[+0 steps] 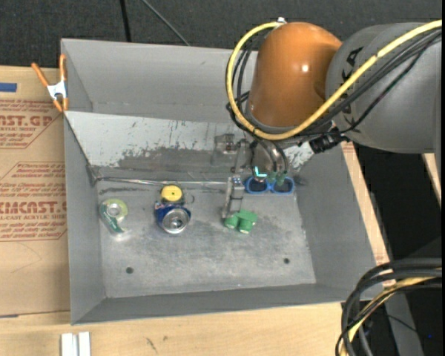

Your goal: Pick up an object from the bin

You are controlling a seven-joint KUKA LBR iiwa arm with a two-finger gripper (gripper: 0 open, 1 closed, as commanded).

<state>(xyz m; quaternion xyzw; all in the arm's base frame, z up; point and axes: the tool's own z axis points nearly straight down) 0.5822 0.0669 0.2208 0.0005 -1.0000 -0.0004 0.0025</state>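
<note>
Pickup looks unfinished: the gripper (233, 208) is low at mid-frame, right by the green block (244, 222) lying on the bin (208, 273) floor, nothing visibly lifted, and I cannot tell whether it is spread or pinched.

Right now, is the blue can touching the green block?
Apart. The camera view shows a strip of bare bin floor between the blue can and the green block to its right.
</note>
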